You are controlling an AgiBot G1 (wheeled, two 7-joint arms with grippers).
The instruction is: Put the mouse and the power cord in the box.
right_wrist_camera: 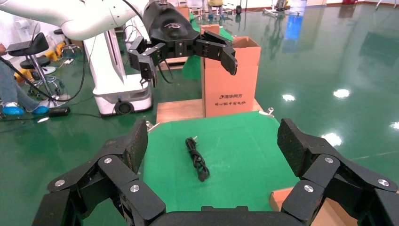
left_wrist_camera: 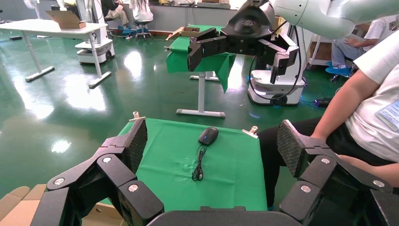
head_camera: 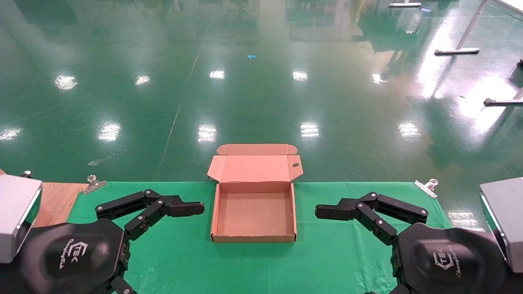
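Wooden board: far left, partly under the green cloth.
Carton: beyond the table's left end, printed 清华同方.
Power cord: loose black bundle left of the box, long axis running across the table, plug at the outer end; likely the left arm's pick.
Left gripper: spread wide, empty, pointing at the box; housing marked "TEK".
Box: centre, empty, lid flap raised behind.
Right gripper: spread wide, empty, facing the box; same "TEK" mark.
Mouse: right of the box near the table's end, mouse cable trailing boxward; right arm nearer. No label readable.
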